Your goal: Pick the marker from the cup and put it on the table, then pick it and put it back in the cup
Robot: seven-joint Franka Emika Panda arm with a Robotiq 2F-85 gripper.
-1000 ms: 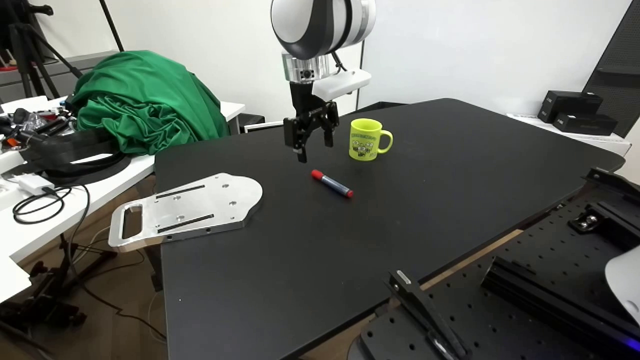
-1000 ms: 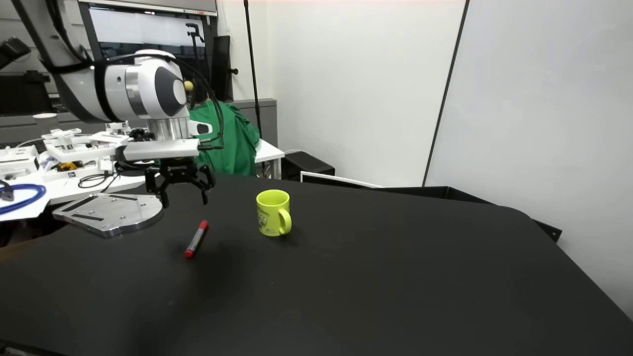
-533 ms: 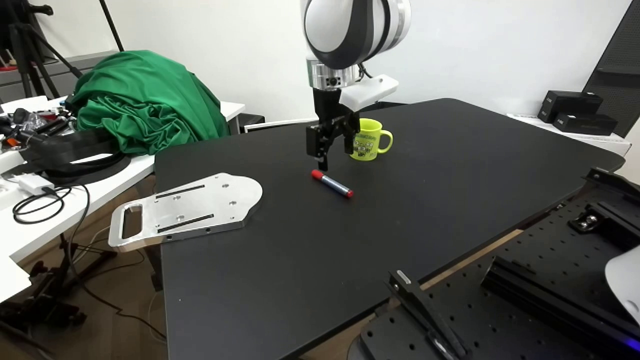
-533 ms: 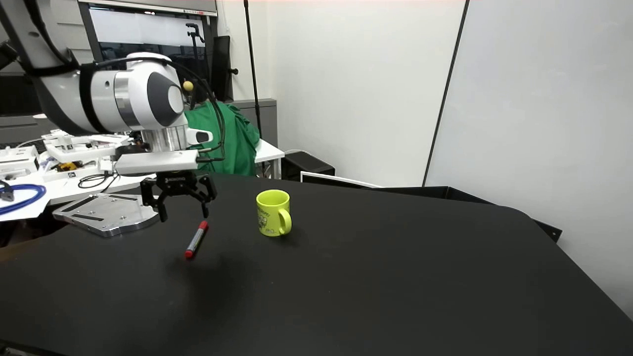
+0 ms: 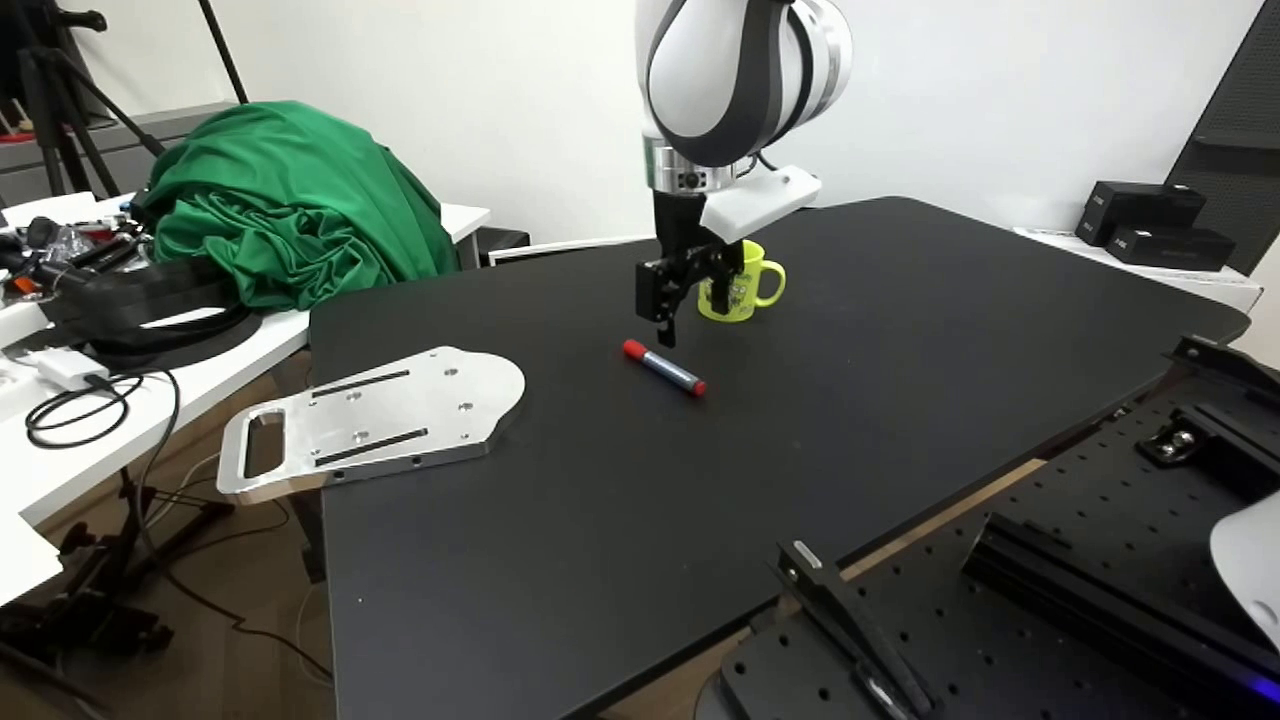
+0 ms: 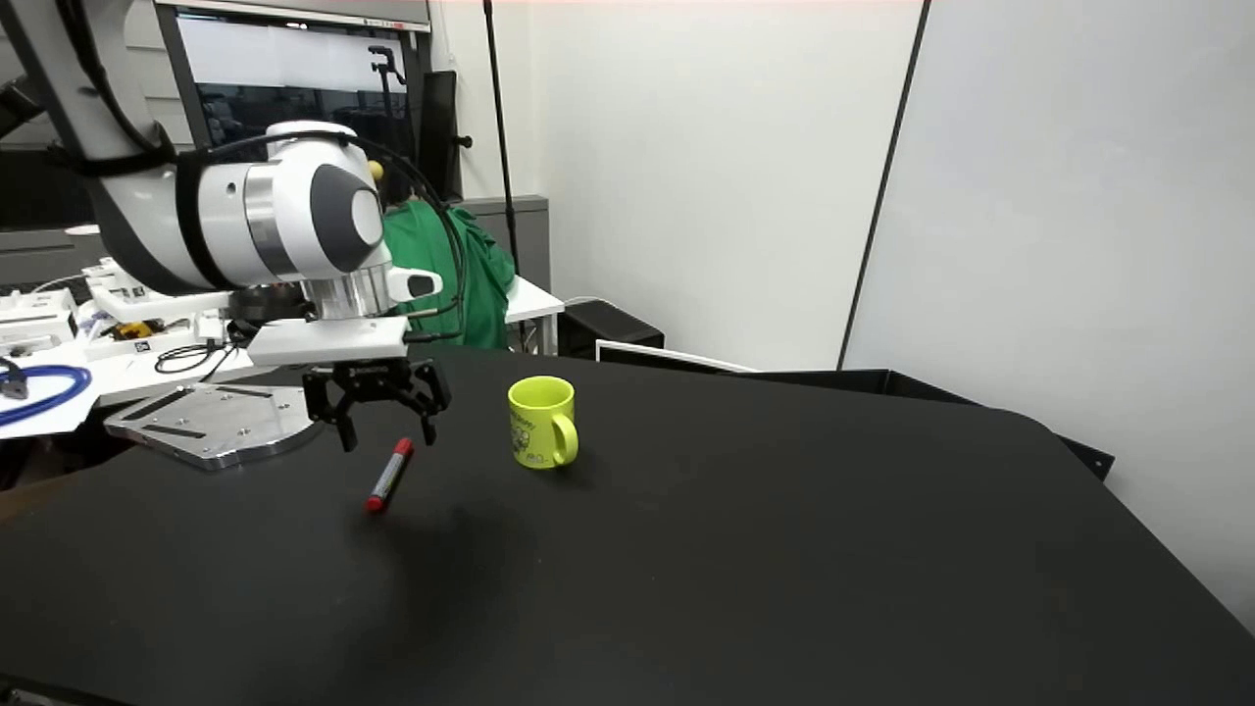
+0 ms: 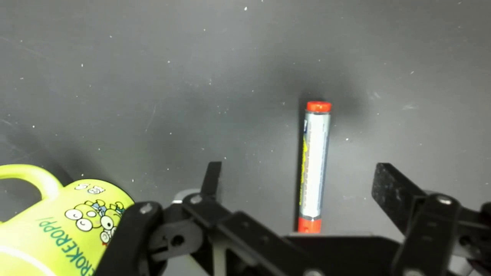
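Observation:
The marker (image 5: pixel 665 367) lies flat on the black table (image 5: pixel 560 560), with a silvery body and red ends. The yellow-green cup (image 6: pixel 534 431) stands upright beside it, its handle and print showing. In an exterior view the gripper partly covers the cup (image 5: pixel 738 303). My gripper (image 6: pixel 389 439) is open and empty, above the table near the marker (image 6: pixel 389 476). In the wrist view the marker (image 7: pixel 315 165) lies lengthwise between the spread fingers of the gripper (image 7: pixel 299 164), untouched, its lower red end partly hidden by the gripper body. The cup (image 7: pixel 73 230) is at lower left.
A silver metal plate (image 5: pixel 390 420) lies on the table's edge; it also shows in an exterior view (image 6: pixel 221 422). A cluttered white table with a green cloth (image 5: pixel 290 200) stands beside it. A black perforated base (image 5: pixel 930 610) borders another edge.
My open gripper has come down and moved over toward the marker, shifting right in both exterior views and now partly covering the cup in an exterior view. The marker and cup have not moved.

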